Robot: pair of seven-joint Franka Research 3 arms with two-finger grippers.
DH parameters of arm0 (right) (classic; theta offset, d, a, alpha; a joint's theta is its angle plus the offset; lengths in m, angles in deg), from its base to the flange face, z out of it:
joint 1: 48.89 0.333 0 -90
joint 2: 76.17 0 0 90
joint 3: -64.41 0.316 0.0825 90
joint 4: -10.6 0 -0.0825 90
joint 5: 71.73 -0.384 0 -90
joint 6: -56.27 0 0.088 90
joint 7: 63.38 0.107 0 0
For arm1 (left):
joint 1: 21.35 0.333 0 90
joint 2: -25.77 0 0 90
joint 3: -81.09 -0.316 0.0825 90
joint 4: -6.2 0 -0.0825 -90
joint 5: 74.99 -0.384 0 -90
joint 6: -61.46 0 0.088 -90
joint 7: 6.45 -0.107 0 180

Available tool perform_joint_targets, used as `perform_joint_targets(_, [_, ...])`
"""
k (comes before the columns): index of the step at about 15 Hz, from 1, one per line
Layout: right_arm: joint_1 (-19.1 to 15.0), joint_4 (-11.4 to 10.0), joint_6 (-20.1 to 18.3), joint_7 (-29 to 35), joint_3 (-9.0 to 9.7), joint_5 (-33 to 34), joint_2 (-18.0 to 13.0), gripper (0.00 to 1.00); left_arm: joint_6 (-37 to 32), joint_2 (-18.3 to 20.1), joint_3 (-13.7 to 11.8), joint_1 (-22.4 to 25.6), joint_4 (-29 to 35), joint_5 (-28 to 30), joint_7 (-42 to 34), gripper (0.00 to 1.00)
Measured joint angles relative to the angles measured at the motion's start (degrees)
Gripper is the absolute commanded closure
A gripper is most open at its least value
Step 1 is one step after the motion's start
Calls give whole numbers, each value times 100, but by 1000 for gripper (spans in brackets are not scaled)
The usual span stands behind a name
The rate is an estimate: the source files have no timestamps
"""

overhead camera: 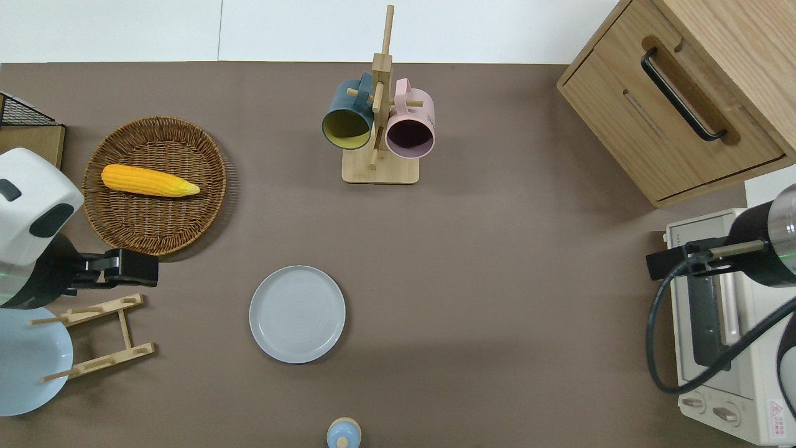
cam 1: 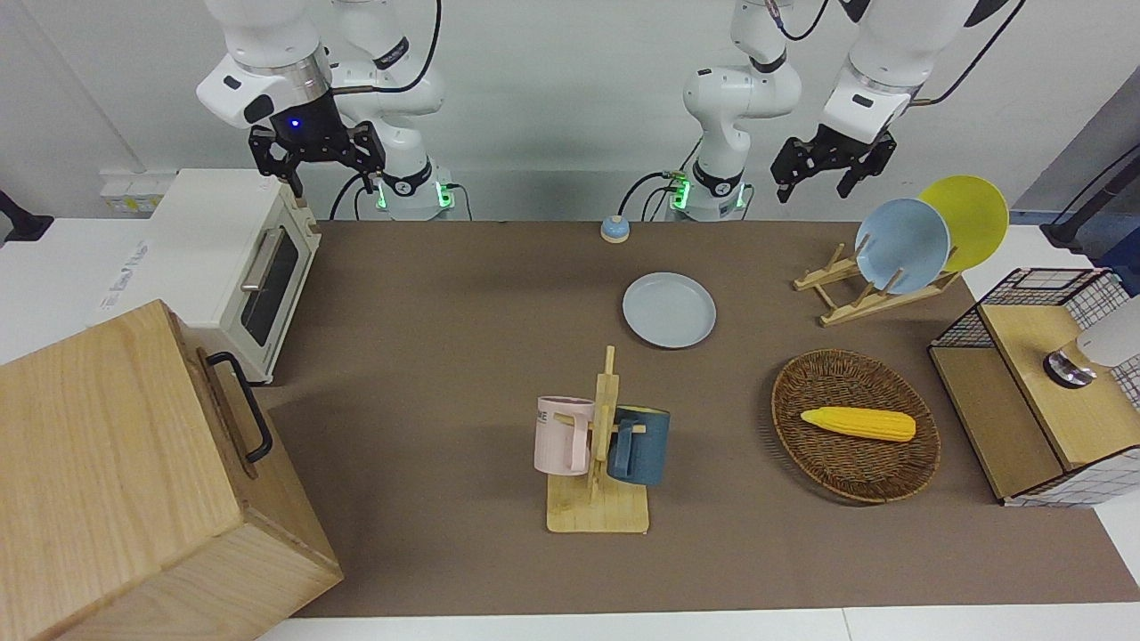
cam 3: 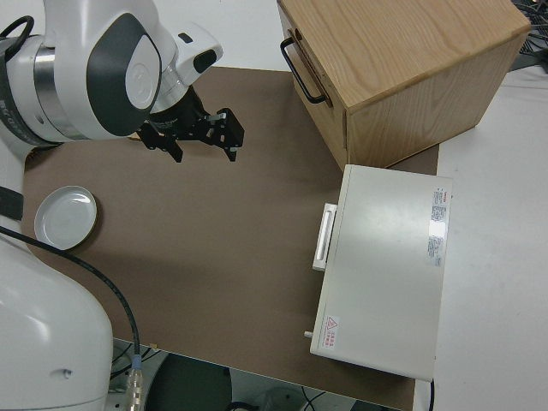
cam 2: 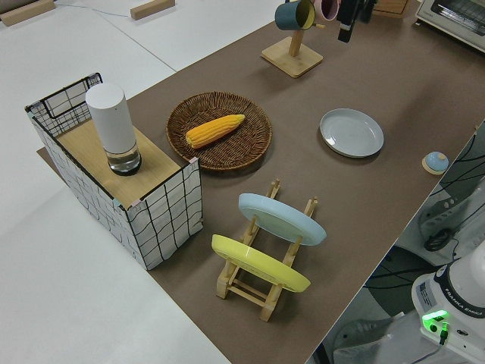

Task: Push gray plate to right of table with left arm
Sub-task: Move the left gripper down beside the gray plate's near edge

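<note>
- Overhead view, centre-low of the frame: I see the gray plate [overhead camera: 297, 314] lying flat on the brown bench [overhead camera: 497, 261], untouched and apart from everything around it.
- Front view places the same gray plate [cam 1: 669, 310] just right of centre; a small blue knob [cam 1: 614, 229] sits above it at the bench edge, and the mug rack [cam 1: 600, 463] with a pink mug [cam 1: 563, 434] and a dark blue mug [cam 1: 638, 445] stands below it.
- Left tool [cam 1: 833, 165]: raised in the upper right of the front view. In the overhead view it shows at the left edge [overhead camera: 124, 269], between the wicker basket [overhead camera: 155, 218] and the plate rack [overhead camera: 99, 339]. I read its fingers as spread, holding nothing.
- The left arm [cam 1: 877, 80] makes no contact with the gray plate.
- Right tool [cam 1: 316, 151]: parked, upper left of the front view, blue wrist light on; fingers spread, empty.
- Wicker basket, lower right of the front view, carries one corn cob [cam 1: 858, 423].
- Plate rack holds a sky-blue plate [cam 1: 901, 245] and a yellow plate [cam 1: 966, 218], both leaning upright.
- Toaster oven [cam 1: 227, 267] and wooden box [cam 1: 134, 481] occupy the left of the front view.
</note>
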Motion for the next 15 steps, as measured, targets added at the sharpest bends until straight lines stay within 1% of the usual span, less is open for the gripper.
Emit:
perform_joint_targets(12, [0, 0, 0, 0, 0, 0, 0, 5, -4, 6, -29, 2, 0, 0, 1, 7])
perform_joint_targets(14, [0, 0, 0, 0, 0, 0, 0, 5, 2, 110, -64, 2, 133, 6, 1, 9])
perform_joint_targets(15, [0, 0, 0, 0, 0, 0, 0, 5, 108, 227, -96, 2, 324, 52, 1, 13])
